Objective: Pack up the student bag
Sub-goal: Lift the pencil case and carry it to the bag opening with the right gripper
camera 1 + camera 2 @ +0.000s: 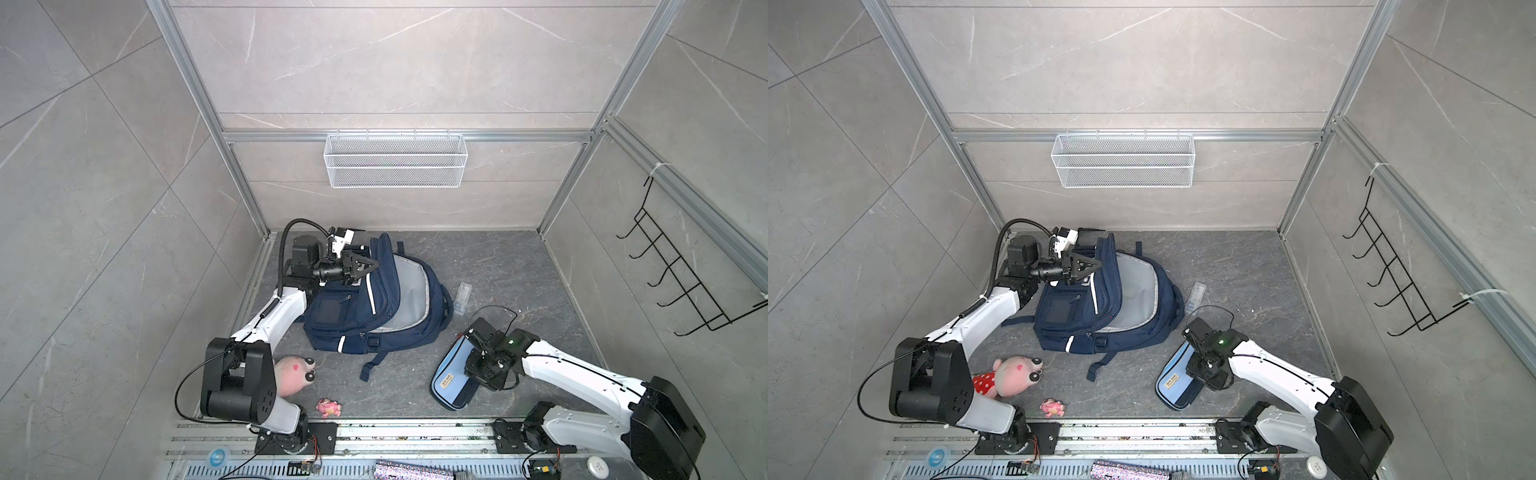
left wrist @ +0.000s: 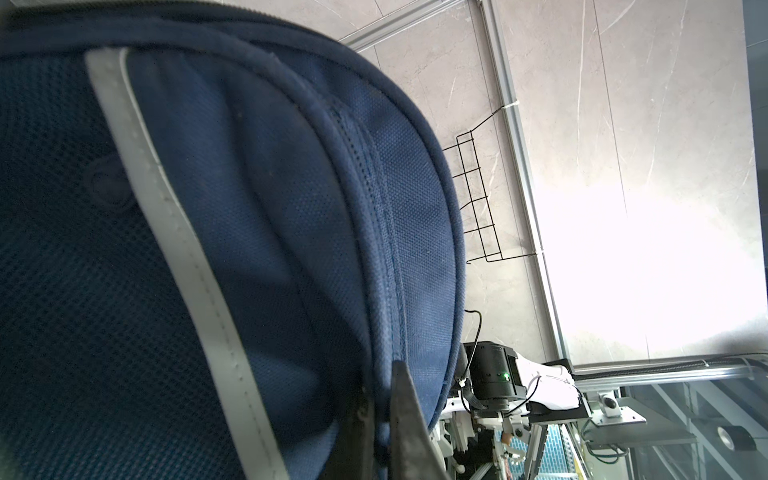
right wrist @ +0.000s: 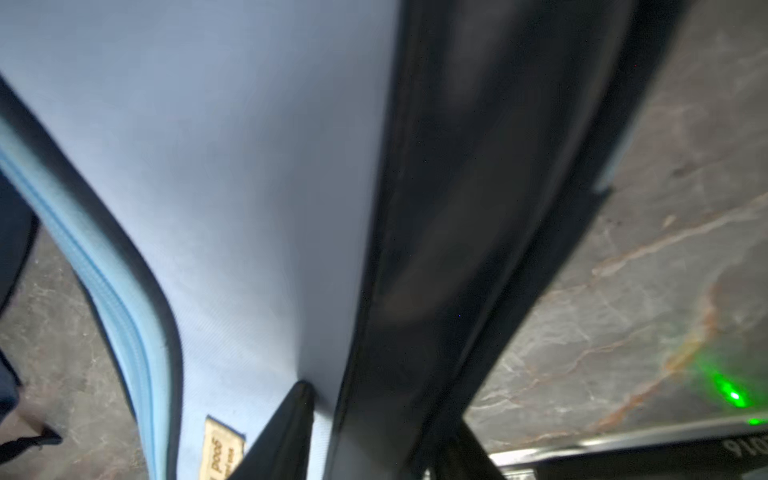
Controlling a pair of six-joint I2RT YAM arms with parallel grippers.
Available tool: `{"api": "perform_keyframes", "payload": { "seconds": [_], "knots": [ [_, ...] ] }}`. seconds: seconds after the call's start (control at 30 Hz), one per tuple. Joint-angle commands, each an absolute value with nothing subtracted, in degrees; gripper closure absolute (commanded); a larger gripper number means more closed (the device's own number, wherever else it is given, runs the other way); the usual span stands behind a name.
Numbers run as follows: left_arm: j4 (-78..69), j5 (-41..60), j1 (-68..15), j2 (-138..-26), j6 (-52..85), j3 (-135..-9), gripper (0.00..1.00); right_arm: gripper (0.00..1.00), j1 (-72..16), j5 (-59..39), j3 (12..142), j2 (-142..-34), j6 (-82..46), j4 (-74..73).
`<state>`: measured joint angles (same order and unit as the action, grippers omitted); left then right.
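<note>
Sideways at centre-left, reached level, pinching student bag (image 1: 332, 336) rim with left gripper (image 1: 375, 263). Lower right, bent down, straddled pencil case (image 1: 452, 361) with right gripper (image 3: 378, 415); could not tell whether clamped.

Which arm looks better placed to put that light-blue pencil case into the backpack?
Right: the right pincer clamps the pencil case, while the left pincer is shut on the student bag's raised flap, holding it open.
</note>
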<state>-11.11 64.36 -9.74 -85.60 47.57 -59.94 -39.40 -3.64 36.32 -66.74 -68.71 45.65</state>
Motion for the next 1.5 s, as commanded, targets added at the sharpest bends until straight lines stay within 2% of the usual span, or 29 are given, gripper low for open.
{"api": "perform_keyframes", "payload": {
  "seconds": [0.0,0.2,0.53,0.63,0.73,0.87,0.97,1.13,1.33,1.47],
  "knots": [
    [-15.38,68.2,-10.0,-81.07,43.39,-61.29,1.0,0.75,-39.2,-1.58,35.43,-64.99,-69.04,48.24],
    [-15.88,67.57,-9.96,-82.07,43.33,-61.7,1.0,0.99,-39.2,1.3,40.91,-64.42,-64.63,52.81],
    [-16.04,68.03,-9.99,-82.4,41.29,-60.28,1.0,1.0,-39.2,12.01,60.42,-59.45,-50.33,60.01],
    [-15.91,68.23,-9.99,-82.27,40.12,-59.83,1.0,1.0,-39.2,13.75,68.21,-61.72,-43.44,60.97],
    [-14.69,69.34,-9.95,-81.75,38.35,-59.76,1.0,1.0,-38.83,13.22,77.58,-68.38,-35.32,62.23],
    [-10.08,69.31,-10.01,-80.49,34.75,-60.18,1.0,1.0,-37.53,9.39,87.04,-78.03,-26.99,61.96],
    [-9.82,67.78,-10.02,-79.41,34.98,-60.28,1.0,1.0,-34.27,3.04,90.45,-83.46,-23.81,58.63],
    [-5.57,66.35,-10.1,-78.57,32.5,-61.12,1.0,1.0,-29.62,-5.73,95.27,-92.25,-23.78,55.03],
    [-2.81,66.91,-10.06,-78.14,32.13,-61.46,1.0,1.0,-29.13,-17.86,101.42,-102.46,-25.35,50.07],
    [-2.61,67.03,-10.11,-78.56,33.43,-62.58,1.0,1.0,-29.32,-25.3,99.17,-106.44,-29.76,43.08]
  ]
}}
